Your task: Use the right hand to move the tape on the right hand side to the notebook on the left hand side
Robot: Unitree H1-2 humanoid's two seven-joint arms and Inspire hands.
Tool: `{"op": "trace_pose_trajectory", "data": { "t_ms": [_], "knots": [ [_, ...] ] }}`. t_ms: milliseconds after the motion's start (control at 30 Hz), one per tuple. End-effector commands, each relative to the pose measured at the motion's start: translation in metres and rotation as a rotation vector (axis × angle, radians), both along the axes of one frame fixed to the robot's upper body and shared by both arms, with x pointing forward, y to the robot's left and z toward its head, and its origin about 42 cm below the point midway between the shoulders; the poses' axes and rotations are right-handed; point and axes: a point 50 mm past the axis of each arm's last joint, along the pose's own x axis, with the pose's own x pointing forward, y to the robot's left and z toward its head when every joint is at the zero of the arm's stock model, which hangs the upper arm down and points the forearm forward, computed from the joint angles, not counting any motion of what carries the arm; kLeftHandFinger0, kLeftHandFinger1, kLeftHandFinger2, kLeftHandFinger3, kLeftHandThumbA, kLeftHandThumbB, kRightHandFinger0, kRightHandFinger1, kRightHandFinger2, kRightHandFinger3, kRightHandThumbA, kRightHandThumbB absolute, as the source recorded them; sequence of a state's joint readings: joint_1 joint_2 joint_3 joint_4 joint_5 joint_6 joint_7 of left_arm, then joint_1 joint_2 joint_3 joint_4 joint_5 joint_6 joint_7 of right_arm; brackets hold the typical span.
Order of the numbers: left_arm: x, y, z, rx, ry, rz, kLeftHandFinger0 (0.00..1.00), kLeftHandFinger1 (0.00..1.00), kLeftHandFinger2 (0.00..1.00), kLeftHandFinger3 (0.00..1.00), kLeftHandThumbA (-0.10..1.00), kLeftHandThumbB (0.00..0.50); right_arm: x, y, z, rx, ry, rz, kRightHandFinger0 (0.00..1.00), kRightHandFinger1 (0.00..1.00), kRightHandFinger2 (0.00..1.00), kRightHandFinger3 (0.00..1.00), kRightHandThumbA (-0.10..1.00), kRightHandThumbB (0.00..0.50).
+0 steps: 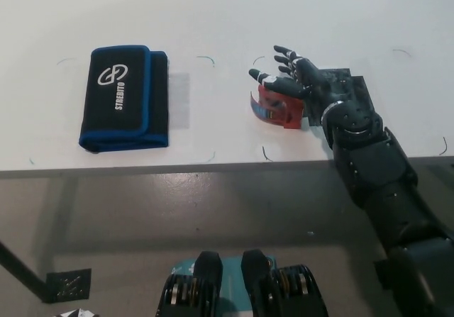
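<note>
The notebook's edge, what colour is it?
Blue, running round the black notebook, which has a white logo. The head view, the only one, shows it clearly.

The black robot hand (301, 79) has white-marked fingers (284, 52) and a chunky, segmented, glossy black forearm.

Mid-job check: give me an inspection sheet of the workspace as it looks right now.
Surface: white table, faint corner marks.
Job's things: red tape dispenser on the right; black notebook with blue edging on the left, apart from it.
Clutter: flat black squares by the right hand.
Hands: black right robot hand open, over the tape dispenser, fingers spread; left robot hand not in view.
Cables: nothing seen.
Surroundings: grey floor below the table edge.
</note>
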State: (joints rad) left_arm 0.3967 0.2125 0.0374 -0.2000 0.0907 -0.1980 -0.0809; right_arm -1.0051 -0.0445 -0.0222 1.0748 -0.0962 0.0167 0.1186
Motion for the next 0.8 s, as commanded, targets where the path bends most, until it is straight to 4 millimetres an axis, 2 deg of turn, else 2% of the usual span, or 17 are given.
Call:
{"op": "trace_pose_trajectory", "data": {
  "t_ms": [0, 67, 167, 300, 400, 500, 533, 700, 767],
  "knots": [
    [-0.001, 0.003, 0.009, 0.010, -0.040, -0.011, 0.23, 0.15, 0.20, 0.35, -0.04, 0.125, 0.004, 0.000, 0.012, 0.027, -0.069, 0.030, 1.00, 1.00, 1.00, 1.00, 0.79, 0.349],
    [0.000, 0.004, 0.009, 0.011, -0.039, -0.011, 0.23, 0.15, 0.20, 0.35, -0.02, 0.127, 0.003, -0.002, 0.007, 0.016, -0.077, 0.034, 1.00, 1.00, 1.00, 1.00, 0.80, 0.334],
    [0.003, 0.003, 0.010, 0.008, -0.050, -0.011, 0.22, 0.15, 0.21, 0.35, -0.03, 0.125, 0.003, -0.006, 0.002, 0.001, -0.066, 0.013, 1.00, 1.00, 1.00, 1.00, 0.81, 0.385],
    [0.005, 0.004, 0.010, 0.014, -0.052, -0.009, 0.22, 0.16, 0.22, 0.35, -0.03, 0.125, 0.002, -0.007, -0.003, 0.002, -0.051, 0.006, 1.00, 1.00, 1.00, 1.00, 0.82, 0.410],
    [0.006, 0.004, 0.010, 0.005, -0.062, -0.012, 0.22, 0.16, 0.22, 0.35, -0.02, 0.135, -0.002, -0.006, -0.009, -0.023, -0.063, 0.007, 1.00, 1.00, 1.00, 1.00, 0.83, 0.386],
    [0.006, 0.004, 0.010, 0.003, -0.065, -0.014, 0.22, 0.16, 0.23, 0.34, -0.03, 0.133, -0.003, -0.005, -0.013, -0.037, -0.065, 0.002, 1.00, 1.00, 1.00, 1.00, 0.84, 0.393],
    [0.006, 0.004, 0.010, -0.001, -0.065, -0.011, 0.21, 0.15, 0.22, 0.34, -0.03, 0.135, -0.004, -0.004, -0.016, -0.038, -0.058, -0.003, 1.00, 1.00, 1.00, 1.00, 0.84, 0.413],
    [0.006, 0.003, 0.010, -0.002, -0.063, -0.010, 0.22, 0.16, 0.22, 0.34, -0.03, 0.135, -0.008, 0.004, -0.024, -0.016, -0.039, 0.008, 1.00, 1.00, 1.00, 1.00, 0.83, 0.420],
    [0.006, 0.004, 0.010, 0.007, -0.062, -0.014, 0.21, 0.15, 0.22, 0.34, -0.04, 0.133, -0.010, 0.018, -0.028, 0.024, -0.013, 0.007, 1.00, 1.00, 1.00, 1.00, 0.82, 0.433]
  ]
}}
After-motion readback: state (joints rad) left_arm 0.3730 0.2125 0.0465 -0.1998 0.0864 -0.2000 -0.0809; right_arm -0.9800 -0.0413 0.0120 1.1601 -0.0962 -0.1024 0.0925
